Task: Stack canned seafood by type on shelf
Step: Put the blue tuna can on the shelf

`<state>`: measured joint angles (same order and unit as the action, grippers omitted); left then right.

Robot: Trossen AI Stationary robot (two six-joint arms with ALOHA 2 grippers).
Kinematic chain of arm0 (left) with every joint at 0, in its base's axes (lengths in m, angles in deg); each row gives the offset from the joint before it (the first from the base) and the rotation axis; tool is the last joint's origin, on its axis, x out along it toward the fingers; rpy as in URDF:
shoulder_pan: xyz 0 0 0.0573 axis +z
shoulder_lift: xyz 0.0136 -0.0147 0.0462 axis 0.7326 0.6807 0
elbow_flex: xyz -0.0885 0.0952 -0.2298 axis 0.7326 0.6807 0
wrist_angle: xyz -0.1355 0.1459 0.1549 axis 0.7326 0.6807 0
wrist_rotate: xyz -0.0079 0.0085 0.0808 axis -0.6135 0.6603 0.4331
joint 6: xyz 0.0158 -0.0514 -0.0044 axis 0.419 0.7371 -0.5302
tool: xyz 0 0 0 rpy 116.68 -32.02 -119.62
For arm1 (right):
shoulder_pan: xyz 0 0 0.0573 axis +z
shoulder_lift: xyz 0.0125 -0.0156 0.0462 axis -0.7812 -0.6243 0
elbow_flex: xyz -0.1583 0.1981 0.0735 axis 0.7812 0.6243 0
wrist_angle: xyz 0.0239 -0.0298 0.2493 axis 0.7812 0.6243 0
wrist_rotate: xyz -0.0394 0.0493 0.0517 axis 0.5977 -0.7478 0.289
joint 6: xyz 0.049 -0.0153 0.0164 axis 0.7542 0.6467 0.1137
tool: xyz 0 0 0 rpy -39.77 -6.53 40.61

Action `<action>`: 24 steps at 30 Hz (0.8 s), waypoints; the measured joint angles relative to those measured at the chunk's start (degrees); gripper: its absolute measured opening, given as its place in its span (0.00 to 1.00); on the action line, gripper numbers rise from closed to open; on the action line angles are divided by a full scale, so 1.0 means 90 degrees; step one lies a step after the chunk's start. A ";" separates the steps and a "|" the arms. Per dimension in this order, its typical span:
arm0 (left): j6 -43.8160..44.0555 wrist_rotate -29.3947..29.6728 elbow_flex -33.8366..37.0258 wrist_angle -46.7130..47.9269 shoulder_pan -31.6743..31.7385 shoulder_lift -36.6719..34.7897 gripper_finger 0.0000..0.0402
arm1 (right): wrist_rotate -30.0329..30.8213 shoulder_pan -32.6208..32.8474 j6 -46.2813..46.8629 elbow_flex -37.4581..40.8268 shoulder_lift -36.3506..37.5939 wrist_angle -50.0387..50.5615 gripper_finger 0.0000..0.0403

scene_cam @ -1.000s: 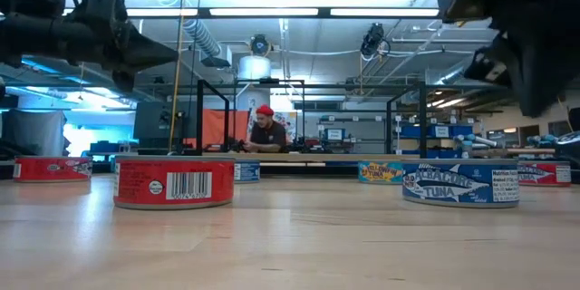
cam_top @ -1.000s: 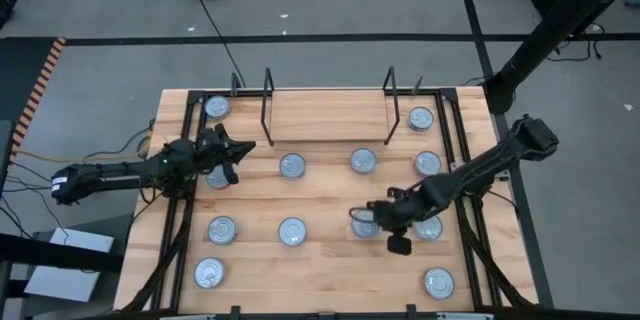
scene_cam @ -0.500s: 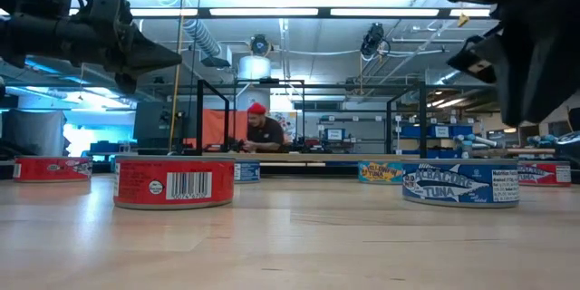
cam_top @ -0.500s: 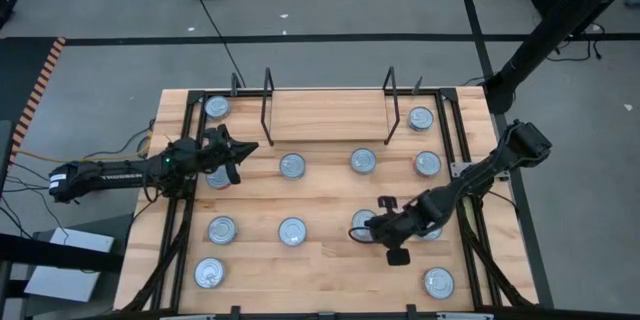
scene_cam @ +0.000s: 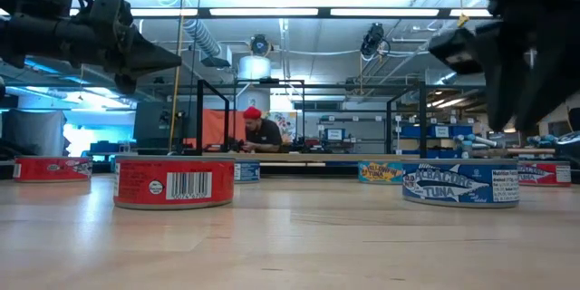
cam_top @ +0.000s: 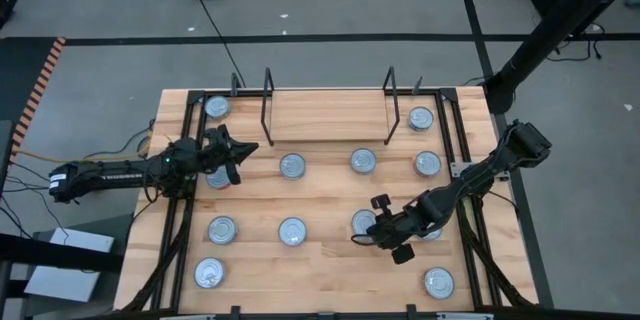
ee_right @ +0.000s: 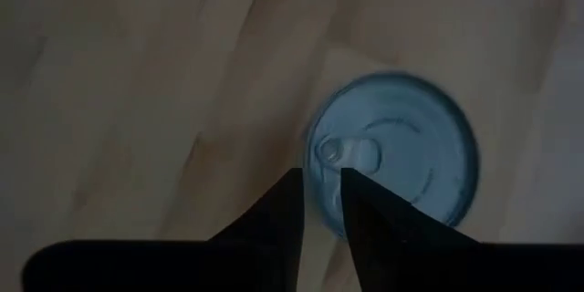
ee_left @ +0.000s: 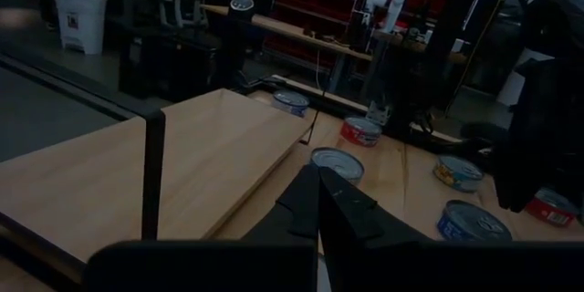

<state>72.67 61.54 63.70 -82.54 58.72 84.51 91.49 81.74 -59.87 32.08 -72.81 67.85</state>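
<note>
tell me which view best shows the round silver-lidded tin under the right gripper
The right wrist view: the round silver-lidded tin sits right of centre in it, pull tab plain, just beyond the right gripper. The high view shows it small and half covered by that gripper. The left wrist view cannot settle it.

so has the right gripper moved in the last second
Yes. In the high view the right gripper has barely shifted, mostly turning in place over the tin, which has not moved. The left gripper stays put.
</note>
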 joint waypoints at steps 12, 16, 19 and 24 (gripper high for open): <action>0.0011 -0.0002 -0.0002 0.0047 0.0000 0.0000 0.01 | 0.0025 0.0000 -0.0248 -0.0006 -0.0593 -0.0282 0.20; 0.0044 -0.0002 -0.0002 0.0049 0.0000 0.0000 0.01 | 0.0079 0.0000 -0.0281 -0.0008 -0.0601 -0.0304 0.16; 0.0046 -0.0002 -0.0002 0.0049 0.0000 0.0000 0.01 | 0.0082 0.0000 -0.0281 -0.0003 -0.0599 -0.0302 0.11; 0.0049 -0.0002 -0.0002 0.0049 0.0000 0.0000 0.01 | -0.0113 -0.0009 -0.0236 -0.0005 -0.0598 -0.0320 0.02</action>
<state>73.11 61.52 63.68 -82.10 58.72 84.51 90.47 81.66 -62.00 32.04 -78.19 64.98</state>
